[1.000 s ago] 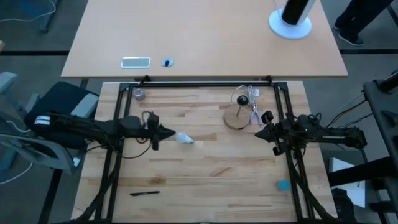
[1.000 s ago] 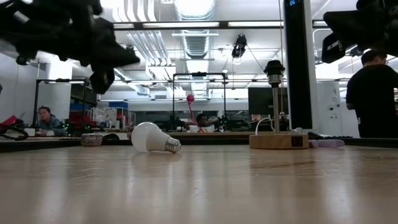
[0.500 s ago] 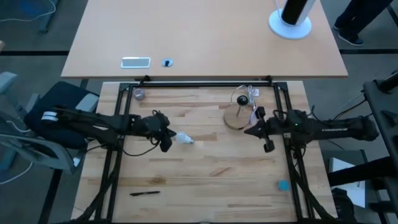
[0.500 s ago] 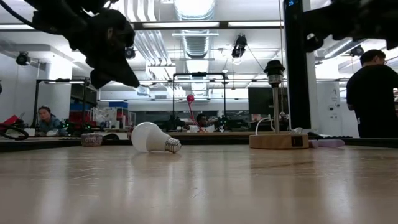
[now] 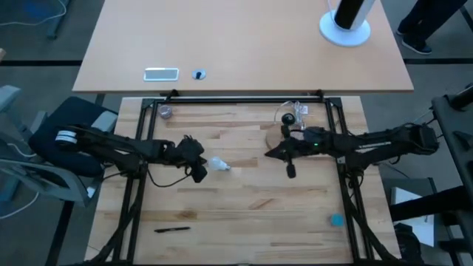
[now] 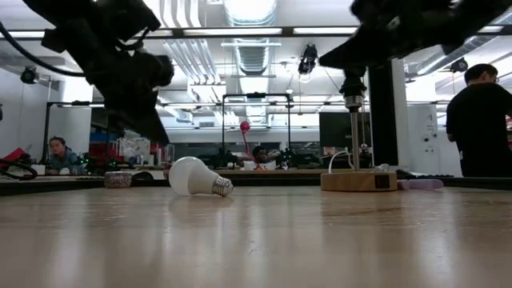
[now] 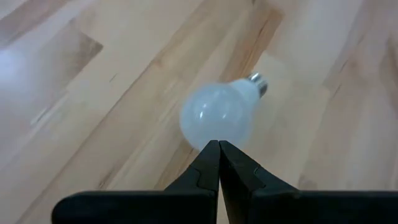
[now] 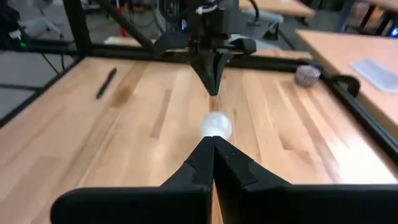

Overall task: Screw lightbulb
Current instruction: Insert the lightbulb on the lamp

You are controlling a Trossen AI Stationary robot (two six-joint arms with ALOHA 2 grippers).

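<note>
Since a second ago: right gripper [image 5: 269, 154] swung inward off the table's right edge, now in front of the round wooden disc [image 5: 276, 138]; left gripper [image 5: 204, 165] crept closer to the lightbulb [image 5: 219, 165], dropping lower in the low view. Bulb itself unmoved.

High view: left gripper tip just beside the bulb's round end, not visibly touching. Bulb lying on its side on the wooden table [image 5: 244, 207], between the two grippers, well apart from the right one.

Low view: bulb [image 6: 196, 177] flat on the table, screw end pointing toward the wooden base with its black post [image 6: 353, 132]; left gripper [image 6: 157, 132] hanging just above and beside it.

Left wrist view: fingers [image 7: 208, 163] pressed tip to tip, holding nothing, the bulb [image 7: 221, 117] directly ahead of the tips.

Right wrist view: fingers [image 8: 205, 154] likewise closed and empty, bulb [image 8: 215, 125] farther ahead, left gripper beyond it.

Step in hand, by judgement: approach for pickup, nothing grasped yet. Next move calls for parting the left fingers, straddling the round body, then closing gently to avoid rolling it away.
</note>
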